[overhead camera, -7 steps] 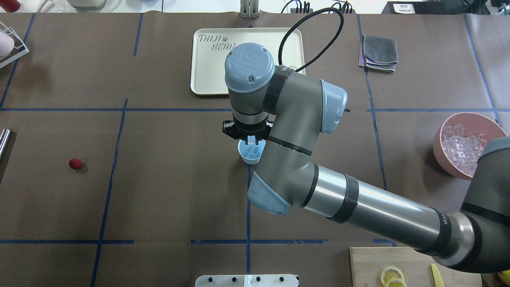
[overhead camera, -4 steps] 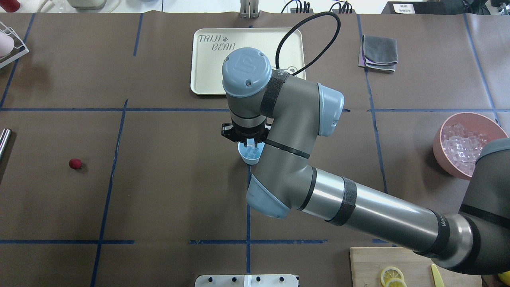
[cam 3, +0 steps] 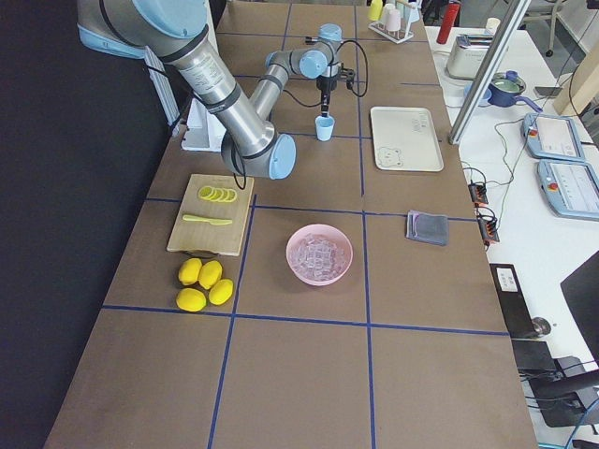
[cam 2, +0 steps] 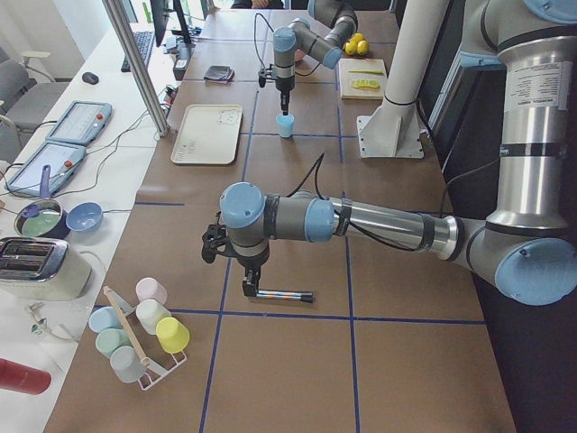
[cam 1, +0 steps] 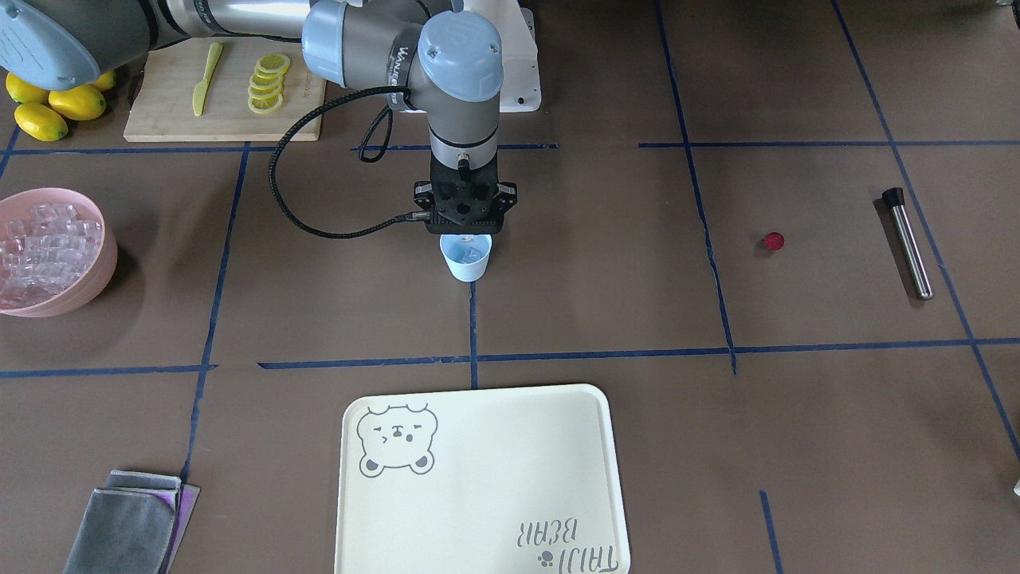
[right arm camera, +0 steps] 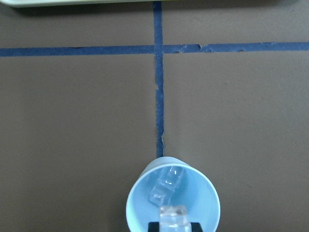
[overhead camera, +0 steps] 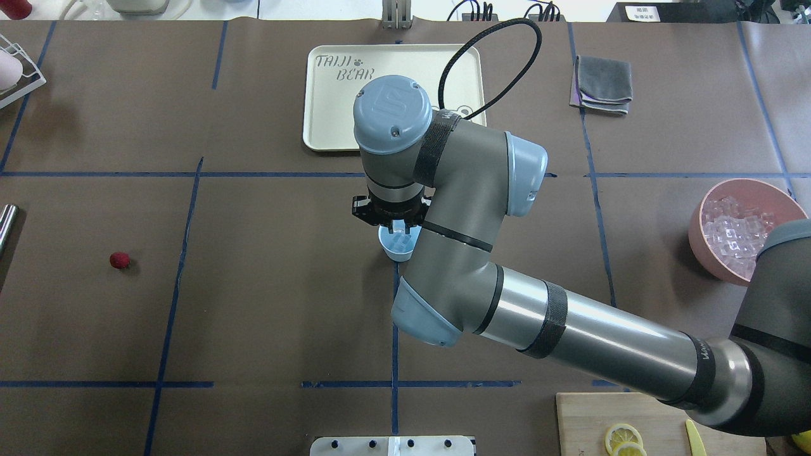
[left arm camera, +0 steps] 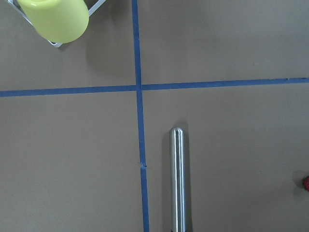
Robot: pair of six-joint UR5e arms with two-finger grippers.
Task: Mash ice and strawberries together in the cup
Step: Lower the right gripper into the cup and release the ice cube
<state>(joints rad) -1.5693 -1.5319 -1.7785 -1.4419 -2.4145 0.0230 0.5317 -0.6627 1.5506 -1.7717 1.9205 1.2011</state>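
The pale-blue cup (overhead camera: 397,252) stands at the table's middle and also shows in the front view (cam 1: 466,267). Two clear ice cubes lie inside the cup (right arm camera: 140,205). My right gripper (cam 1: 465,237) hangs straight over the cup's mouth, shut on a third ice cube (right arm camera: 173,215). The strawberry (overhead camera: 119,259) lies alone far to the left, also seen in the front view (cam 1: 774,241). My left gripper (cam 2: 251,284) shows only in the exterior left view, above a metal muddler (left arm camera: 177,179). It is open.
A pink bowl (overhead camera: 700,237) of ice cubes stands at the right. A cream tray (overhead camera: 329,120) lies behind the cup and a grey cloth (overhead camera: 603,81) at the back right. A cutting board (cam 1: 159,112) with lemon slices, whole lemons (cam 1: 56,104) and a yellow knife (left arm camera: 55,19) are nearby.
My right arm shifted a little above the cup between the earliest frame and the second, then stayed still. The strawberry and cup have not moved.
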